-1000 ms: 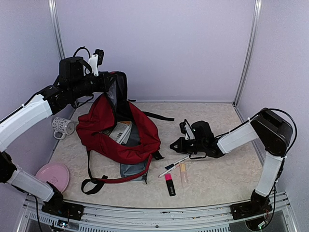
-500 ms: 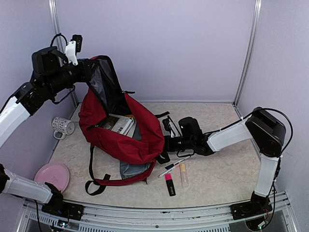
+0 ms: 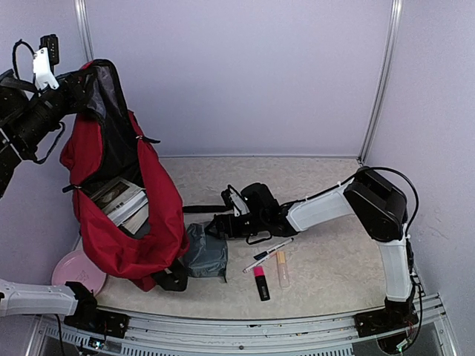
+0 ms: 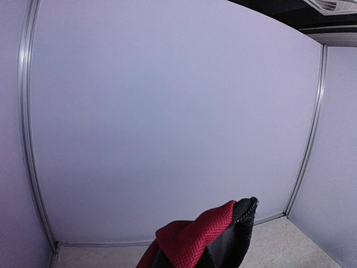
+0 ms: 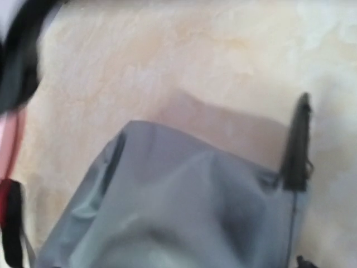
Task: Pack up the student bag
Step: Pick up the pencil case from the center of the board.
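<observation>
The student bag point(image 3: 130, 222), dark red with black lining, hangs tall at the left with its bottom resting on the table. My left gripper point(image 3: 74, 80) is raised high and shut on the bag's top edge, which shows as red and black fabric point(image 4: 203, 240) in the left wrist view. Books point(image 3: 119, 196) sit in the bag's open mouth. My right gripper point(image 3: 221, 224) reaches low across the table, open, just over the right end of a grey-blue pouch point(image 3: 204, 252). The pouch point(image 5: 184, 212) fills the right wrist view, blurred, with nothing gripped.
A black strap point(image 3: 200, 210) of the bag lies by the right gripper. A pen point(image 3: 267, 254), a pink highlighter point(image 3: 260, 282) and a pale marker point(image 3: 283, 269) lie at the front middle. A pink plate point(image 3: 70, 271) sits at the front left, partly behind the bag.
My left arm has lifted the bag up and to the left, uncovering the grey-blue pouch and hiding the mug. My right gripper has slid left to the pouch and opened.
</observation>
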Tool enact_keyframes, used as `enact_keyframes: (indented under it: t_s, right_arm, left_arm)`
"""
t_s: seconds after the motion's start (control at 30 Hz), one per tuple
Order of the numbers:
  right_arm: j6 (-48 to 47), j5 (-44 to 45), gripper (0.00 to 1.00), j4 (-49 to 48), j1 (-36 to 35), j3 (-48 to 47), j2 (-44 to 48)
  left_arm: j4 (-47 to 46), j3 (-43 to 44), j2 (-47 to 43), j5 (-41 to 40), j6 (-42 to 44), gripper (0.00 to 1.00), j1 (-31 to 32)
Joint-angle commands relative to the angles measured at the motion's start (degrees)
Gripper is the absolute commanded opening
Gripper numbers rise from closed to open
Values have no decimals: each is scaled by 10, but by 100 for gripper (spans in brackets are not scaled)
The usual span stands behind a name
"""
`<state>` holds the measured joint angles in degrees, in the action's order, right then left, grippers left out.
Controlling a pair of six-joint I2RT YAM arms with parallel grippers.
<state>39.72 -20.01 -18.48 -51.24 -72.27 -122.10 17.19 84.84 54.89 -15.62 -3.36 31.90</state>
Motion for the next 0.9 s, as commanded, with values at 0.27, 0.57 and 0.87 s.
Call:
enact_keyframes:
  t_s: [0.27,0.57,0.87]
  right_arm:
    - [-25,-17,68,73,-14,-74,-95]
    - [11,-104,0,-37,26,-1,-22]
    - [-19,-68,0,-28,132,106,216]
  left_arm:
    - [-55,-21,1,1,12,0,-1]
    - [-40,-43,-7,4,11,0,-1]
    - [-42,-65,20,68,-22,0,-1]
